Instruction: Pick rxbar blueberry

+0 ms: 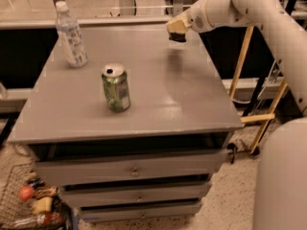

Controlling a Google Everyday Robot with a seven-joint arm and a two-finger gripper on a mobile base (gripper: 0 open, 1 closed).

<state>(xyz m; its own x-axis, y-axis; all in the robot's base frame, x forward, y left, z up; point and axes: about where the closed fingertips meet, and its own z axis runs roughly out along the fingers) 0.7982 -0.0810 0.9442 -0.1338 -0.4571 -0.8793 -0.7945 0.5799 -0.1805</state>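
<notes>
My gripper (pixel 177 32) hangs above the far right part of the grey table (pixel 158 104), lifted off its top. Its tan fingers are closed on a small dark flat thing, the rxbar blueberry (pixel 178 37). Only the bar's dark lower edge shows under the fingers, and its lettering is hidden. No bar lies on the table top. The white arm (pixel 249 8) comes in from the upper right.
A green drink can (pixel 115 87) stands upright at the table's middle left. A clear plastic bottle (pixel 71 34) stands at the far left corner. Drawers (pixel 129 169) lie below the top. A basket of items (pixel 29 207) is on the floor at lower left. Wooden legs (pixel 261 114) stand to the right.
</notes>
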